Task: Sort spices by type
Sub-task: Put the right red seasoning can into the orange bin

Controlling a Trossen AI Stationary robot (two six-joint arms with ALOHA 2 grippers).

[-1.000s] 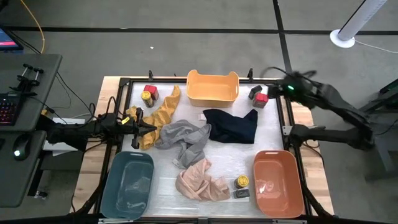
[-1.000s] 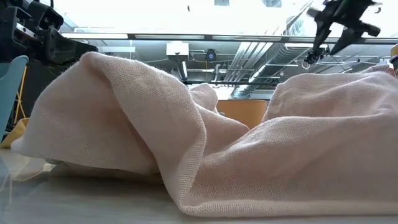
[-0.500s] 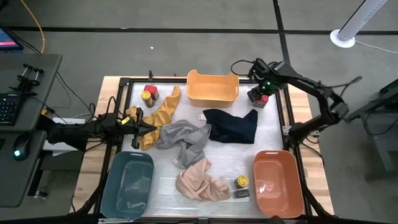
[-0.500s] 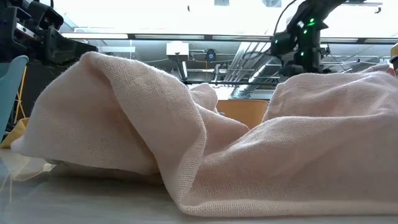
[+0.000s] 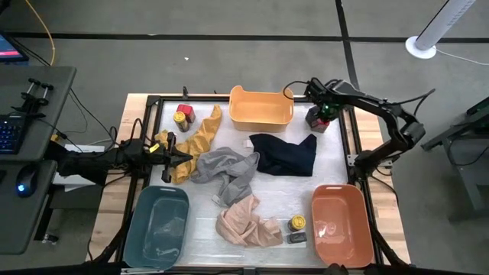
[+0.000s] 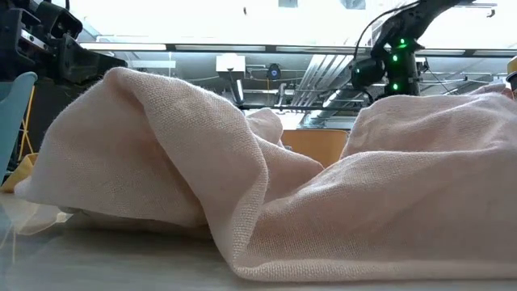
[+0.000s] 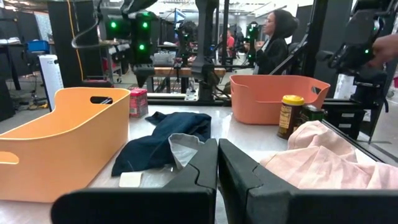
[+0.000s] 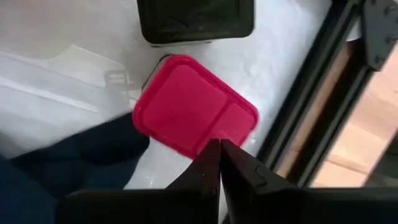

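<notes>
The spices lie in three small groups on the desk (image 5: 237, 229). At the far left corner a red tin (image 5: 183, 110) stands just behind a round jar with a yellow lid (image 5: 181, 119), the two close together. At the far right corner another red tin (image 8: 194, 115), boxy with rounded corners and its lid up, sits just beside a dark tin (image 8: 195, 20); whether they touch is unclear. At the near edge a second yellow-lidded jar (image 5: 297, 223) stands upright, dark brown below its lid, just behind a dark grey tin (image 5: 297, 237) that also stands upright.
</notes>
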